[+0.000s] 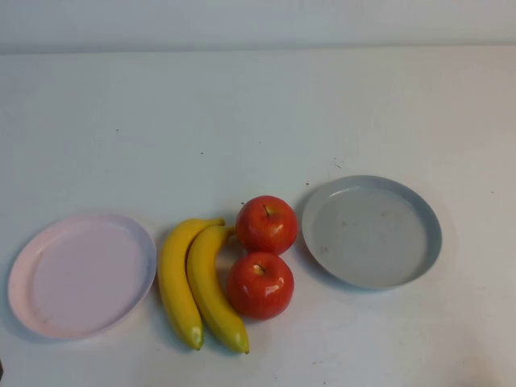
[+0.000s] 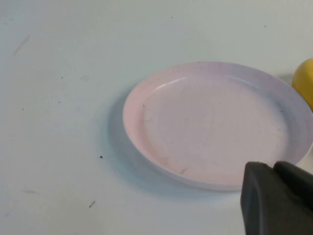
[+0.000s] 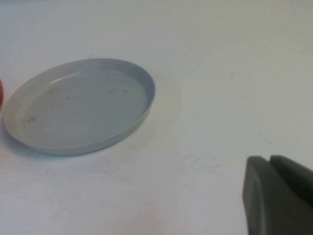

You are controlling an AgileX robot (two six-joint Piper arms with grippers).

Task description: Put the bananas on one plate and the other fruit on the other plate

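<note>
White tabletop fills the high view, and everything on it sits in a row across the near half. The grey-blue plate lies at about four o'clock from the table's middle, bare inside but for faint specks. The pale pink plate lies at about eight o'clock, near the left edge, also bare.

Between the plates lie the two bananas, side by side and touching along their length, stems toward twelve o'clock and tips toward six; the left one lies just beside the pink plate's rim. At three o'clock from the bananas are the two red apples, upright with stems up, one at twelve o'clock of the other and touching it. The farther apple sits just beside the grey-blue plate's rim. No fruit is on either plate.

The left gripper hangs above the table at the near rim of the pink plate, its dark fingers clenched together on nothing. The right gripper hangs over bare table, apart from the grey-blue plate, likewise clenched and empty.
</note>
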